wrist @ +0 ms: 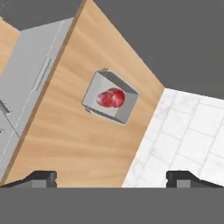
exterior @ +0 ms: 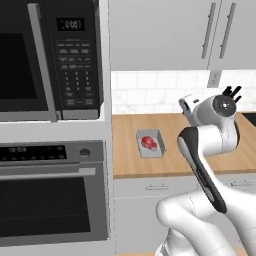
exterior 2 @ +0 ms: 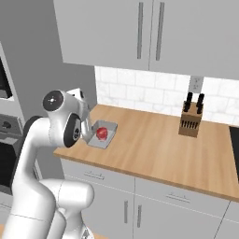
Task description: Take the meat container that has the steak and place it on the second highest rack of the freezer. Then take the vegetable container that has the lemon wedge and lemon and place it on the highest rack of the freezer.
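The meat container (exterior: pixel 156 148) is a small grey tray on the wooden counter (exterior: pixel 175 160), near its left end. The steak (exterior: pixel 148 142), a round red slab, lies inside it. From the right the same container (exterior 2: pixel 110 130) sits just beyond my hand, with the steak (exterior 2: pixel 101 133) in it. In the hand view my gripper (wrist: pixel 111 177) hangs open above the counter, one dark fingertip (wrist: pixel 43 178) at each lower corner. The container (wrist: pixel 92 95) and steak (wrist: pixel 111 98) lie apart from it, further up the view. Nothing is between the jaws. The freezer and the vegetable container are out of view.
A microwave (exterior: pixel 50 60) and wall oven (exterior: pixel 50 200) stand left of the counter. A knife block (exterior 2: pixel 190 120) sits at the back right. Grey upper cabinets (exterior 2: pixel 149 32) hang over the tiled backsplash (exterior 2: pixel 140 91). Drawers (exterior 2: pixel 116 179) run below the counter's front edge.
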